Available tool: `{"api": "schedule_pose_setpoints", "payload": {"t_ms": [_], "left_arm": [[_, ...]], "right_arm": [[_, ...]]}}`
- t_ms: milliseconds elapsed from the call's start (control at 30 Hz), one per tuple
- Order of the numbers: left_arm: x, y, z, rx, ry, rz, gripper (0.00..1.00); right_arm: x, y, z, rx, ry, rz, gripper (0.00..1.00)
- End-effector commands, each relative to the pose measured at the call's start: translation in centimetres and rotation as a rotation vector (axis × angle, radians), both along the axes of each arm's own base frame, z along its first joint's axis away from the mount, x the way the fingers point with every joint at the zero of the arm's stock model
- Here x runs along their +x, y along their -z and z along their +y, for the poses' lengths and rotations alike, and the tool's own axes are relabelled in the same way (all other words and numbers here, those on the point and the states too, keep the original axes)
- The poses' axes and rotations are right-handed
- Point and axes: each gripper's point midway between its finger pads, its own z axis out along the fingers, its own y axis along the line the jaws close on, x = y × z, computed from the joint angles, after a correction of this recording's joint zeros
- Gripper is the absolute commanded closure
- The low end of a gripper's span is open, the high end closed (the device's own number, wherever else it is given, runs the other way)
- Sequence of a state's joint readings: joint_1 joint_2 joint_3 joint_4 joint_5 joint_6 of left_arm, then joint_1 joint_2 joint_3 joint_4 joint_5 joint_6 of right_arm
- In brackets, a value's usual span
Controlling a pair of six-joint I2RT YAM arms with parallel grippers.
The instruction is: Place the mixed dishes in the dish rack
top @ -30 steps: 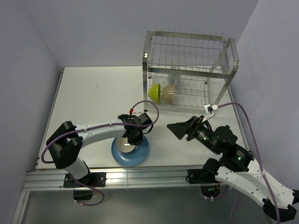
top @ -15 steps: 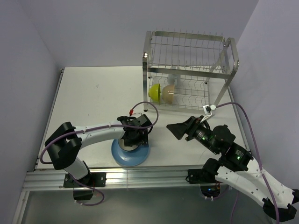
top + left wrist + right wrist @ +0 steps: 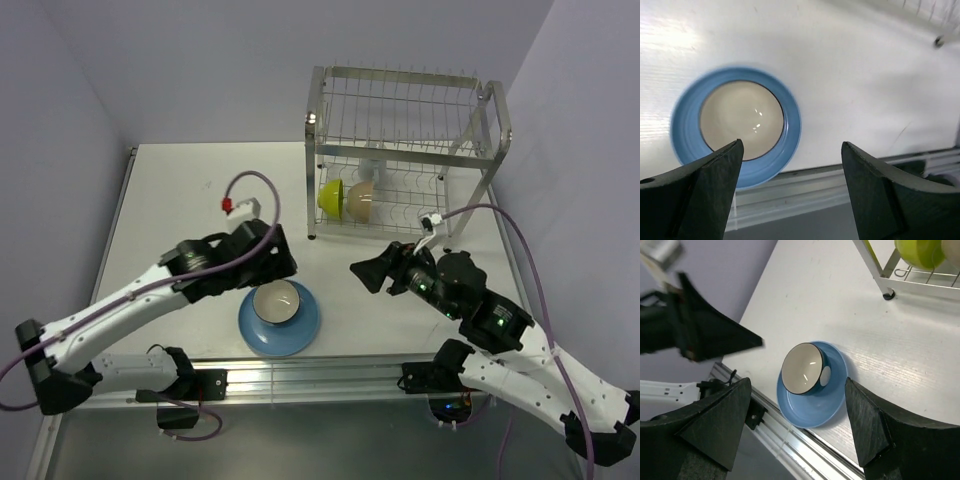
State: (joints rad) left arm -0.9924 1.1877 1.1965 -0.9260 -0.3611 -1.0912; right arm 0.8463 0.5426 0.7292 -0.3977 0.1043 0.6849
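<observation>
The dark bowl with a white inside [image 3: 277,300] sits upright on the large blue plate [image 3: 303,330] near the table's front edge. My left gripper [image 3: 280,264] hovers open just up and left of the bowl, touching nothing. In the left wrist view the bowl [image 3: 741,120] and plate [image 3: 791,125] lie below the spread fingers [image 3: 705,192]. My right gripper [image 3: 362,272] stands open to the right of the plate, and its view looks down on the bowl [image 3: 802,367] and plate [image 3: 822,405]. The dish rack [image 3: 400,110] holds the lime-green bowl [image 3: 331,195] and cream bowl [image 3: 362,201] on its lower shelf.
A pale mug-like shape [image 3: 372,168] shows behind the two bowls in the rack. The rack's front-left foot [image 3: 885,295] stands on the table behind the plate. An aluminium rail [image 3: 300,378] runs along the table's front edge. Walls close in on the left and right.
My left gripper has opened, let go of the dark bowl on the plate, and drawn back up and to the left. The right gripper has shifted slightly left toward the plate.
</observation>
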Motion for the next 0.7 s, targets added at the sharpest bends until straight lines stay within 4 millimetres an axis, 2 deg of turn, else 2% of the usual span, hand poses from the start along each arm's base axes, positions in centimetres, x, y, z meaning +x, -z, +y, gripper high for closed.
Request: {"api": "schedule_pose_setpoints", "payload": {"t_ms": [0, 33, 67, 100, 167, 200, 233, 267, 300, 333, 367, 400, 533, 567, 633, 667], "left_arm": [[2.3, -1.0, 6.0, 0.018, -0.161, -0.047, 0.14], [3.0, -0.7, 6.9, 0.007, -0.152, -0.052, 0.14], [4.1, -1.7, 7.1, -0.073, -0.158, -0.099, 0.14], [4.8, -0.1, 8.8, -0.091, -0.185, -0.059, 0.14], [5.8, 0.4, 10.3, -0.120, -0.233, -0.060, 0.14], [6.6, 0.6, 11.8, -0.125, -0.289, -0.057, 0.15], [6.8, 0.7, 12.1, -0.140, -0.302, -0.046, 0.14], [7.2, 1.0, 12.6, -0.139, -0.325, -0.039, 0.14], [7.8, 1.2, 13.8, -0.137, -0.374, -0.033, 0.14], [8.1, 1.3, 14.3, -0.143, -0.404, -0.028, 0.14], [8.2, 1.6, 14.4, -0.154, -0.407, -0.014, 0.13], [8.7, 1.6, 14.9, -0.172, -0.427, -0.019, 0.12], [8.2, 1.6, 15.5, -0.234, -0.459, -0.033, 0.11], [7.9, 2.2, 16.0, -0.232, -0.482, -0.025, 0.11], [7.3, 2.3, 16.4, -0.242, -0.495, -0.043, 0.06], [7.1, 2.9, 16.8, -0.237, -0.508, -0.035, 0.05]], "right_arm": [[0.5, 0.1, 1.3, -0.094, -0.043, 0.000, 0.19], [0.7, 0.5, 1.6, -0.117, -0.045, 0.006, 0.20], [0.3, 0.4, 2.4, -0.131, -0.074, 0.006, 0.21], [0.4, 1.1, 3.3, -0.163, -0.094, 0.014, 0.21], [-0.5, 0.8, 5.1, -0.192, -0.154, -0.007, 0.22], [-0.5, 1.8, 6.1, -0.241, -0.171, 0.007, 0.22], [-0.6, 2.1, 6.8, -0.272, -0.179, 0.009, 0.22], [-0.5, 1.5, 7.5, -0.297, -0.179, -0.013, 0.23], [-1.1, 3.1, 9.0, -0.370, -0.225, 0.006, 0.23], [-1.2, 3.5, 9.8, -0.398, -0.244, 0.007, 0.23], [-1.2, 3.0, 10.8, -0.406, -0.259, 0.001, 0.22], [-1.3, 4.8, 12.0, -0.467, -0.295, 0.023, 0.23], [-1.4, 6.0, 14.7, -0.512, -0.365, 0.034, 0.23], [-1.2, 6.4, 15.7, -0.526, -0.389, 0.038, 0.23], [-1.6, 6.4, 17.3, -0.526, -0.445, 0.049, 0.23], [-1.6, 8.0, 18.0, -0.562, -0.470, 0.069, 0.23]]}}
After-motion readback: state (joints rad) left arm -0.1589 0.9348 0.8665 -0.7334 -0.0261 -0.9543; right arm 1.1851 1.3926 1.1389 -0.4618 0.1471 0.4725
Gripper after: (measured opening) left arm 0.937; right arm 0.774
